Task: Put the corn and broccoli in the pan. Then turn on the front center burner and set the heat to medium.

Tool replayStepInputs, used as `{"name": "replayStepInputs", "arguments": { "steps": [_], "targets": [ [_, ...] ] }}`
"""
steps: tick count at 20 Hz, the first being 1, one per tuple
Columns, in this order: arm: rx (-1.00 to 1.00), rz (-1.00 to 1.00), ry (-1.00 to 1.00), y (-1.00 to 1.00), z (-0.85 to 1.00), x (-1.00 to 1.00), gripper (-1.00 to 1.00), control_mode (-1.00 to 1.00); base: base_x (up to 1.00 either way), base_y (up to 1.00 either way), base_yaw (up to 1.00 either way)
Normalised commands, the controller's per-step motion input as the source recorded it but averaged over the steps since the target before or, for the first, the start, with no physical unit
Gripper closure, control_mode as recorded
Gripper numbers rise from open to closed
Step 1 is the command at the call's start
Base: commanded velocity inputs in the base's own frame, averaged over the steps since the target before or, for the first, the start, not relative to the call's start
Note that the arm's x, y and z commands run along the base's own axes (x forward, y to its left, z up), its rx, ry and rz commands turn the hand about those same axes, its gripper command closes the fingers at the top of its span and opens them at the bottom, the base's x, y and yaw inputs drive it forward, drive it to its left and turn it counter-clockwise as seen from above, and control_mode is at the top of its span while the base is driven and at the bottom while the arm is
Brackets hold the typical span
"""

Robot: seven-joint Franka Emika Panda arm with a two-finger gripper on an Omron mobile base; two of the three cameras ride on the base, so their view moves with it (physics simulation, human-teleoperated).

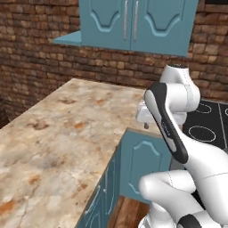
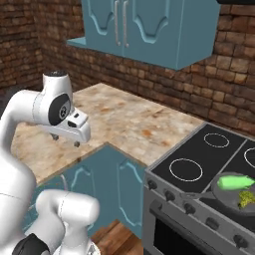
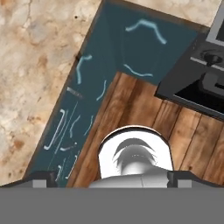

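Hanging wide open and empty, hand (image 2: 65, 141) — corn (image 2: 235, 182), broccoli (image 2: 245, 198) close together in pan (image 2: 224, 197)

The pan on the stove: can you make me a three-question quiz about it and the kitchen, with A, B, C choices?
1. Where is the corn?
A. On the counter
B. In the pan
C. On the floor

2. What colour are the cabinet doors?
A. Blue-green
B. Red
C. White

3. How is the end effector?
A. Shut on the broccoli
B. Shut on the pan handle
C. Open, holding nothing

Answers:
1. B: the green cob lies inside the dark pan on the cooktop, next to the small floret.
2. A: the doors above and below the counter are teal.
3. C: its fingers hang apart over the counter edge, with nothing between them.
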Motion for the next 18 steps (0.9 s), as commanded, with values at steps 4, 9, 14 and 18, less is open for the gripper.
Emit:
{"name": "replayStepInputs", "arguments": {
  "steps": [4,9,14,18],
  "targets": [
    [0.0,0.0,0.0,0.0,0.0,0.0,-1.0,1.0,-0.41,0.0,-0.53],
    [0.0,0.0,0.0,0.0,0.0,0.0,-1.0,1.0,0.01,-0.35,-0.32],
    [0.0,0.0,0.0,0.0,0.0,0.0,-1.0,1.0,0.02,-0.79,-0.1],
    [0.0,0.0,0.0,0.0,0.0,0.0,-1.0,1.0,-0.02,-0.65,-0.2]
  ]
}}
